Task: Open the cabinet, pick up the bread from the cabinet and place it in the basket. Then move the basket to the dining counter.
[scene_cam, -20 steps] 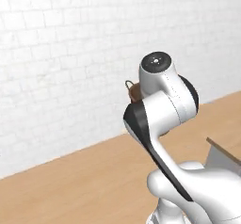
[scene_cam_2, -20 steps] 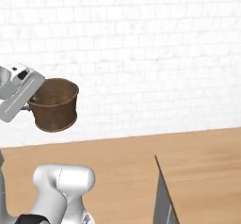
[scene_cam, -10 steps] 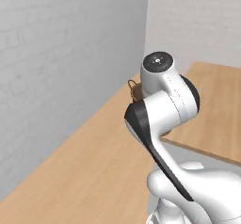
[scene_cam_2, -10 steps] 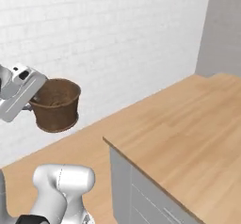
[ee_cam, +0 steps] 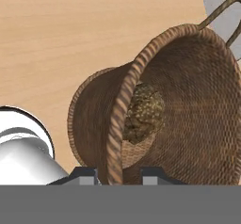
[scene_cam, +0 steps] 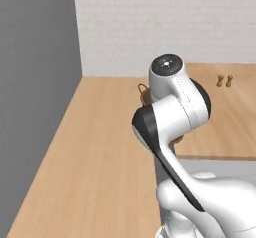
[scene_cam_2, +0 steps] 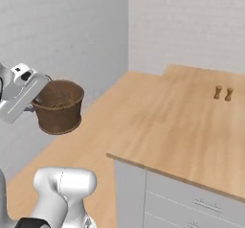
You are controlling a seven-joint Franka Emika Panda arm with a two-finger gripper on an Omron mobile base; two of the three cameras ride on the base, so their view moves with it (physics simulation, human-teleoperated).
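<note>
My gripper [ee_cam: 115,173] is shut on the rim of the round brown basket [ee_cam: 188,100], with one finger inside the rim and one outside. The lumpy dark brown bread [ee_cam: 143,112] lies inside the basket. In the right base view the gripper [scene_cam_2: 39,101] holds the basket [scene_cam_2: 60,107] in the air, above the wood floor at the left. In the left base view the basket's loop handle [scene_cam: 143,88] peeks out behind the arm. A light wood-topped counter [scene_cam_2: 182,126] with grey sides stands to the right; I cannot tell whether it is the dining counter. The cabinet is out of view.
Two small brown shakers [scene_cam_2: 223,93] stand on the wood top near its far right. Grey drawer fronts [scene_cam_2: 191,203] run below its near edge. A grey wall [scene_cam: 35,107] closes the left side and a white brick wall [scene_cam: 165,27] the back, with wood floor [scene_cam: 100,157] between.
The whole picture has swung: the base has turned, so the brick wall slid away and the room corner and wood-topped counter came into view. Arm and basket keep their pose.
</note>
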